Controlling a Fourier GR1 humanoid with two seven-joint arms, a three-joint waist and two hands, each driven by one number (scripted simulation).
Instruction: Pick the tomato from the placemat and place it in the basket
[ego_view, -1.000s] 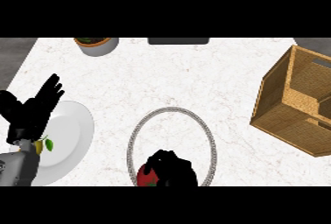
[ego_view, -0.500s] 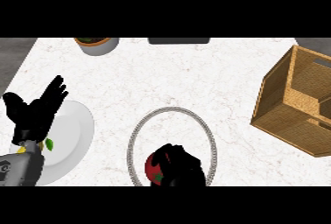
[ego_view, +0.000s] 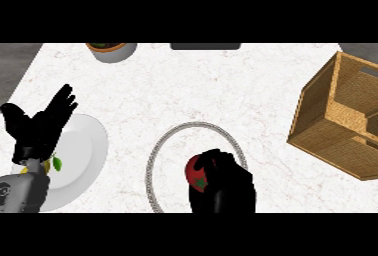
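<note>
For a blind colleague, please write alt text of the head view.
The right hand curls round a red tomato on the oval placemat. The basket stands at right; the open left hand rests over a white plate.

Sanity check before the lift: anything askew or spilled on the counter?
Nothing stands out. The right hand curls round the tomato on the placemat; the basket sits at an angle, unspilled.

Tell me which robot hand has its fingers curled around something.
The right robot hand, low on the placemat, curled around the red tomato. The left robot hand rests open over the white plate.
</note>
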